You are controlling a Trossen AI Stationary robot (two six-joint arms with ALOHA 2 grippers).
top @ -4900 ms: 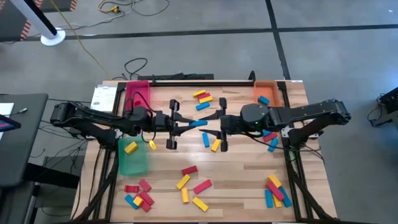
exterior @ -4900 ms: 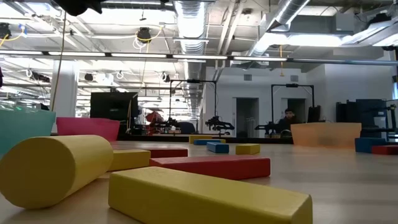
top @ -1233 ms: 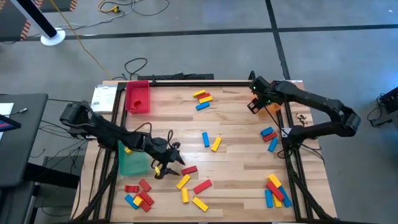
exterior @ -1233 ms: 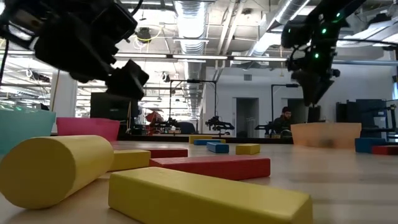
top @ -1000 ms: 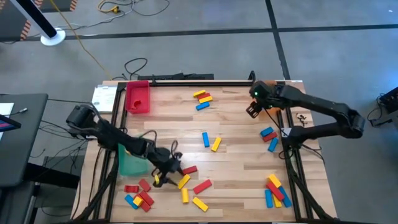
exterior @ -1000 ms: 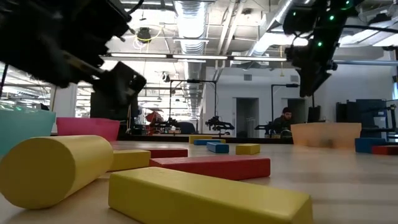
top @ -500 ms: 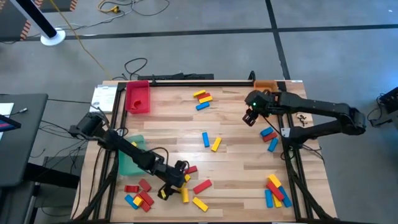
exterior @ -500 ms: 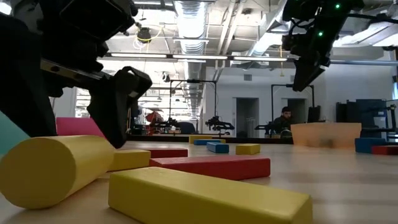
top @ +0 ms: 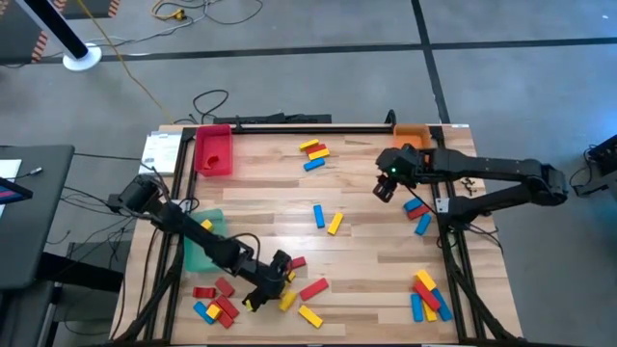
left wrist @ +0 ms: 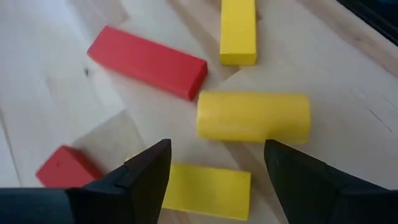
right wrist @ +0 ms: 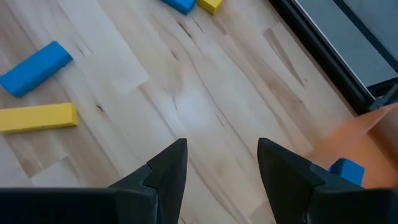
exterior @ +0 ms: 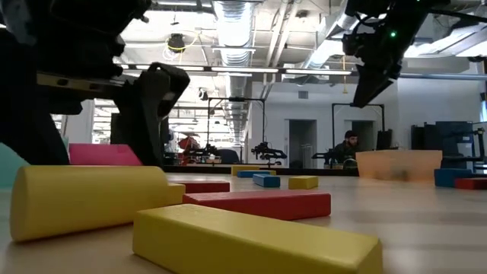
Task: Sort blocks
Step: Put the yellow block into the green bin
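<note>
High view shows three trays on the wooden table (top: pixel 366 241). A red tray (top: pixel 213 151) sits at the far left corner with nothing inside it. An orange tray (top: pixel 412 135) sits at the far right corner; the right wrist view shows a blue block (right wrist: pixel 346 169) lying in it. A green tray (top: pixel 200 249) lies at the left edge, partly covered by the left arm, with a yellow block inside it.

Loose blocks are scattered over the table: a yellow, red and blue cluster (top: pixel 313 152) near the far edge, a blue and a yellow bar (top: pixel 326 219) in the middle, a red and blue group (top: pixel 416 214) by the right edge, a pile (top: pixel 425 295) at the near right corner and another pile (top: pixel 214 301) at the near left.

The left gripper (top: pixel 262 291) is low over the near middle, fingers spread open with nothing between them; just ahead of it lie a yellow cylinder (left wrist: pixel 254 116), a red bar (left wrist: pixel 147 60) and a flat yellow block (left wrist: pixel 206 188) between its fingertips.

The right gripper (top: pixel 385 185) hangs above bare wood just inward of the orange tray, fingers apart and holding nothing. In the low view a large yellow block (exterior: pixel 255 240) fills the foreground, and a person (exterior: pixel 348 146) sits far behind the table.
</note>
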